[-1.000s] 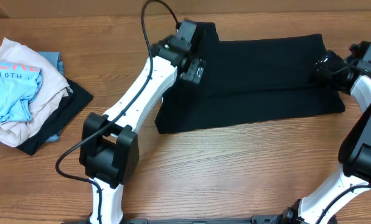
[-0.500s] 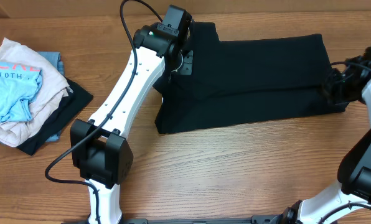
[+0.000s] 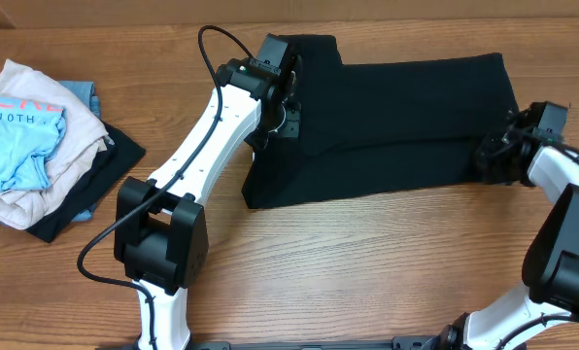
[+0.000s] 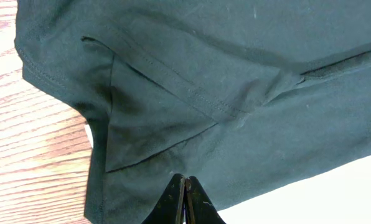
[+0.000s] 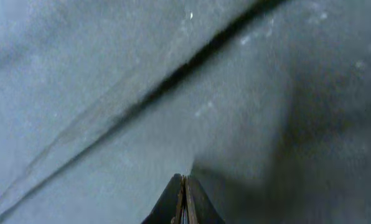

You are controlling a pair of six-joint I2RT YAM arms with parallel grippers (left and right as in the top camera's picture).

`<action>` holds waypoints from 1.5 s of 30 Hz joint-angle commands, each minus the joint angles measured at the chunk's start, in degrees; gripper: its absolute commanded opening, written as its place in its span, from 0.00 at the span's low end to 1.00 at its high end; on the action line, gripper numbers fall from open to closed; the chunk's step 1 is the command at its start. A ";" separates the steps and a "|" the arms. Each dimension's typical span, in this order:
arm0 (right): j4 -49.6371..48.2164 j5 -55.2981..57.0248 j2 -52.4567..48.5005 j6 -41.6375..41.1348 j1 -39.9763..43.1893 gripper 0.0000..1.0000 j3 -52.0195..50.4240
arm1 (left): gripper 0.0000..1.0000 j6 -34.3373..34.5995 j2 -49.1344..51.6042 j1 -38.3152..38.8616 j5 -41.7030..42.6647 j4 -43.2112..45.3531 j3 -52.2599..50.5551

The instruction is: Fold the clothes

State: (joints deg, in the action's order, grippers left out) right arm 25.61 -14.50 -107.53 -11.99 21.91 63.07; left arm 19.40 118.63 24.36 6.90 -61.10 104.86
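A black garment point(image 3: 406, 117) lies spread across the back of the wooden table. My left gripper point(image 3: 288, 109) is at its left end, near the sleeve, and is shut and empty above the cloth. In the left wrist view the garment point(image 4: 235, 62) shows a seam and a folded flap ahead of the jaws. My right gripper point(image 3: 492, 156) is at the garment's right end, shut on the cloth, whose lower right corner is hidden under the arm. In the right wrist view a wrinkle in the garment point(image 5: 111, 93) runs up from the shut tips point(image 5: 183, 180).
A pile of clothes point(image 3: 37, 136), light blue, beige and dark, sits at the table's left edge. Bare wood point(image 3: 367, 262) lies in front of the garment. The left arm point(image 3: 207, 160) slants from the front left across to the garment.
Both grippers have gone from open to shut, the left one above the garment. The right gripper has moved left. The left gripper has shifted slightly at the left end.
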 commanded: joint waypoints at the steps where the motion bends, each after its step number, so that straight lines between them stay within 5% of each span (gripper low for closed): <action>1: -6.86 0.52 0.74 0.02 -0.17 0.04 -4.13 | 0.06 0.57 -1.16 0.04 0.59 0.59 -0.61; 19: -23.56 1.84 -8.28 -0.22 -0.15 0.04 -4.92 | 0.10 0.33 -1.14 0.04 0.15 0.98 -0.61; 34: -38.80 1.46 -8.07 -6.73 0.00 0.04 4.26 | 0.13 -0.20 -1.09 0.02 -1.53 1.07 -0.61; 36: -36.04 -0.20 -6.23 -6.75 0.98 0.04 4.98 | 0.04 -1.20 -1.11 -0.04 -1.49 0.96 -0.37; 45: -8.46 -0.55 4.66 -7.76 6.73 0.04 5.31 | 0.09 2.08 -0.90 -0.42 0.50 -7.56 -1.22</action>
State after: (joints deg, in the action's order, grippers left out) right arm 14.20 -14.79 -104.62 -19.53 28.38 67.31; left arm 19.81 118.63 24.32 6.22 -68.79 104.53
